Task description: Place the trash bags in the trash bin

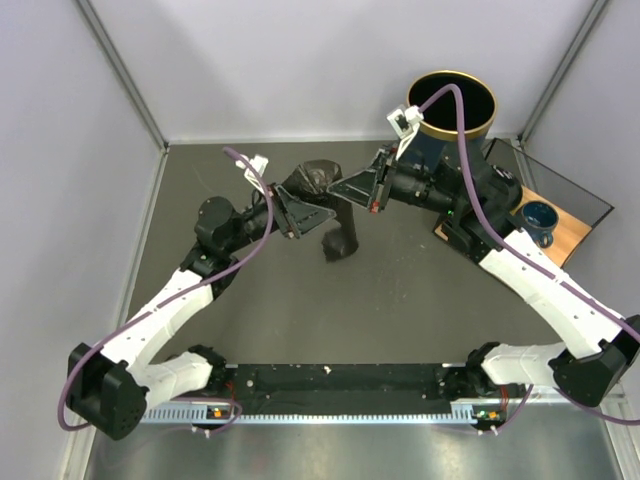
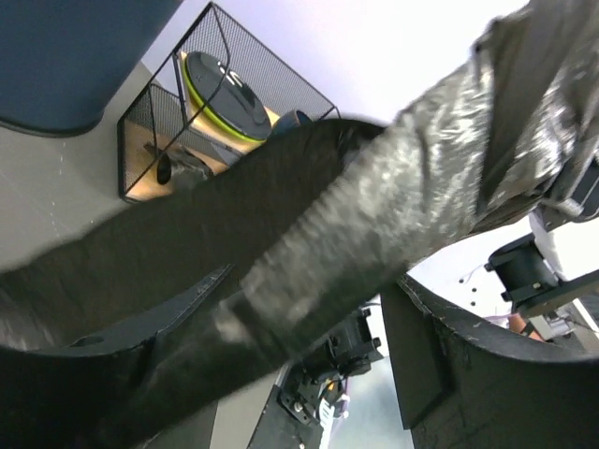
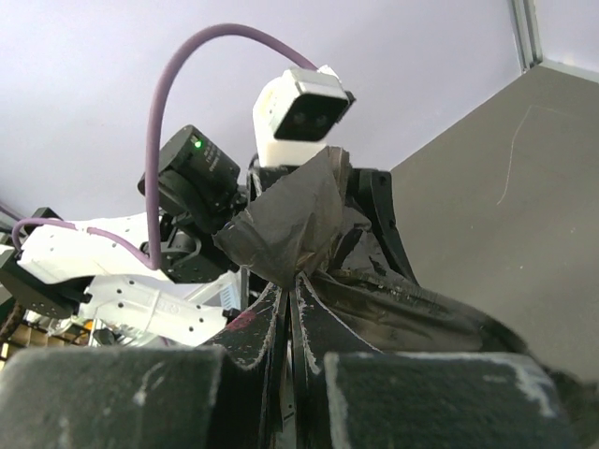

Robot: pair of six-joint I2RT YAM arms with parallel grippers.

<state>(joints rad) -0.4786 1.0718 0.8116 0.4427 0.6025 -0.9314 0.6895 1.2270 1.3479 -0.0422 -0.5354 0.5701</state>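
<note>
right hand (image 3: 292, 295) pinches the trash bag (image 3: 290, 224), which half hides the spread left hand (image 2: 314, 285).

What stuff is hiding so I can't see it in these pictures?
- The bottom of the trash bin: top view, too dark inside.
- Most of the trash bag: left wrist view, blurry, too near the camera, cut off by the edges.
- The round green-rimmed thing in the wire basket: left wrist view, behind mesh; cannot tell what it is.
- Inside the blue cup: top view, too small and dark.
</note>
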